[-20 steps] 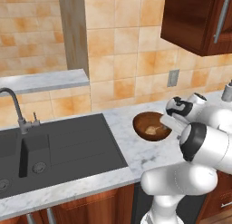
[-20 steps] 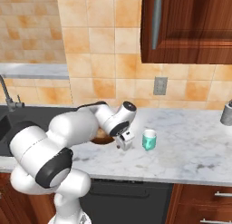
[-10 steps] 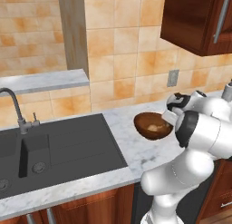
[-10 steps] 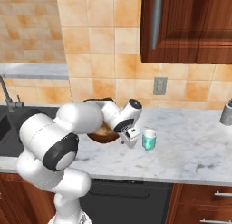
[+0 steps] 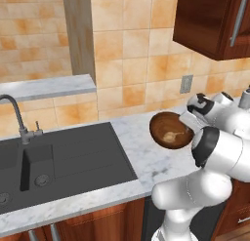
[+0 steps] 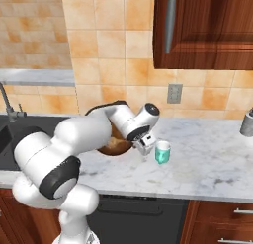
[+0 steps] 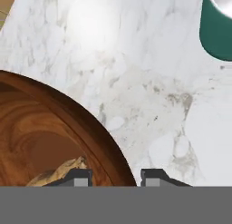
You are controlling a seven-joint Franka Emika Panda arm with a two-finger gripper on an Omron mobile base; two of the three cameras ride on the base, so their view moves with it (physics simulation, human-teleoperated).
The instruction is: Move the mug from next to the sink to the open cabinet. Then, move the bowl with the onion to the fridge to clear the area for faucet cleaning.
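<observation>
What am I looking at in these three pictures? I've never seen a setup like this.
It is a simulated kitchen. A white robot arm works at a marble counter. Two pictures come from cameras behind the arm, left and right; the third looks along its tool. In that view the tool's two dark tips straddle the rim of a wooden bowl with an onion inside, so it appears to be gripping the rim. A teal mug stands on the counter beside it. A dark sink with a faucet lies to the left.
</observation>
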